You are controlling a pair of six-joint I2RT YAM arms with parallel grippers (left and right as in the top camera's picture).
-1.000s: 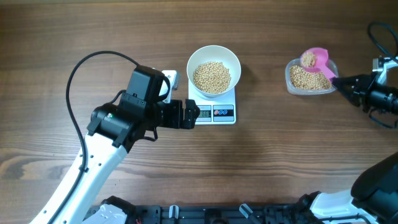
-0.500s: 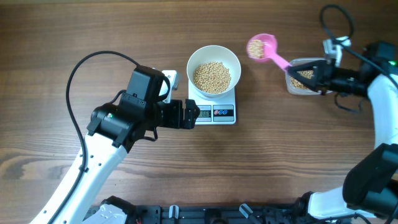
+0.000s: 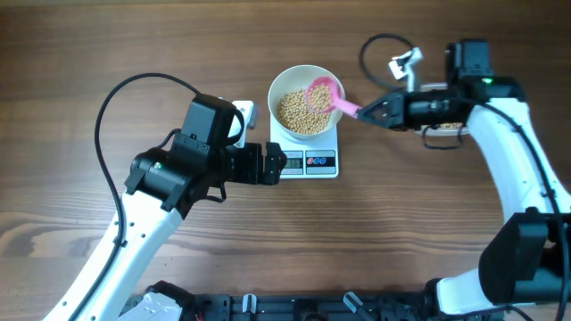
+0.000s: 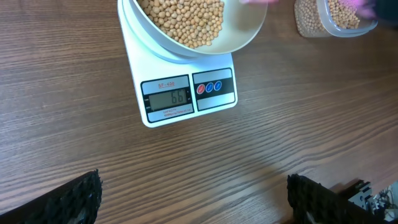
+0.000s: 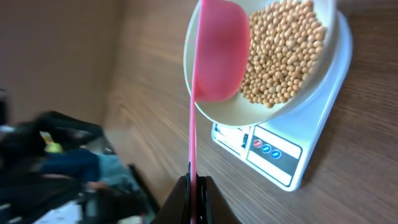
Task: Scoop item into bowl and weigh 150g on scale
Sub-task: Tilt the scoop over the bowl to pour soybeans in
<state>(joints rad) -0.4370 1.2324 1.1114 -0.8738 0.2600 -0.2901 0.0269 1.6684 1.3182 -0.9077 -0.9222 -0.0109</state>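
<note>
Overhead: pouring step. Right gripper (image 3: 373, 112) pinching pink scoop (image 3: 322, 92) handle, scoop over bowl (image 3: 294, 73) of beans (image 3: 294, 111) on scale (image 3: 308, 164), mid-table. Left gripper (image 3: 272, 164) spread wide, empty, near scale's front-left corner. Next, probably: tip gently, watching display (image 4: 171, 96).

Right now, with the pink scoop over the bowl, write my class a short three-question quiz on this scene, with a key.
1. True or false: the round white bowl of small tan beans stands on the small white square digital scale.
2. Are the left fingers open or shut?
3. What grips the handle of the pink plastic scoop? A) the left fingers B) the right fingers C) nothing

Key: 1 true; 2 open, standing wide apart with nothing between them; 3 B.
</note>
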